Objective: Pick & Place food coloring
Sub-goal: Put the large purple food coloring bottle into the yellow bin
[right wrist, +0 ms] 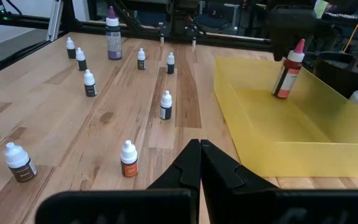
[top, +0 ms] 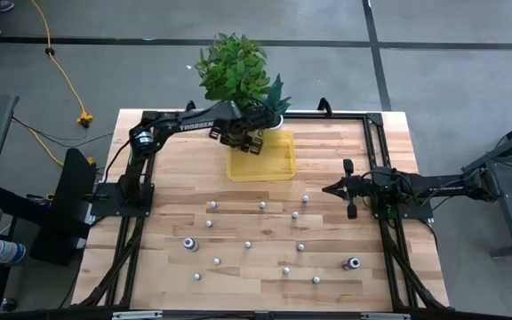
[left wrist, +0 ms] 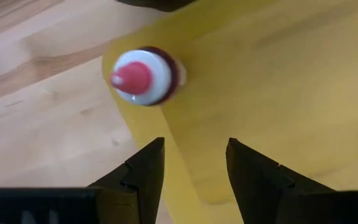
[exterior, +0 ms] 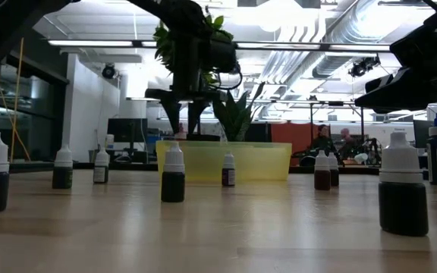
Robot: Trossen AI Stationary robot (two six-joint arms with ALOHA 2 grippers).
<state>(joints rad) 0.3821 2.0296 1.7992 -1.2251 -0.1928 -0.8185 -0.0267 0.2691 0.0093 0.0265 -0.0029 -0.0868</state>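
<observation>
A small food coloring bottle (left wrist: 143, 74) with a red tip, white cap and dark red body is in the far left corner of the yellow tray (top: 278, 169). In the right wrist view this bottle (right wrist: 287, 73) leans slightly, its base low inside the tray; whether it rests there I cannot tell. My left gripper (left wrist: 194, 146) hovers open just above it (top: 249, 142) and touches nothing. Several tiny white-capped bottles (top: 261, 205) stand scattered on the wooden table, with two larger ones (top: 188, 243) (top: 352, 263). My right gripper (right wrist: 201, 155) waits shut at the table's right (top: 327, 188).
A leafy potted plant (top: 234, 67) stands at the far edge behind the tray, close to my left arm. The black frame rails (top: 376, 160) run along the table's left and right sides. Bare wood lies between the tray and the scattered bottles (right wrist: 165, 104).
</observation>
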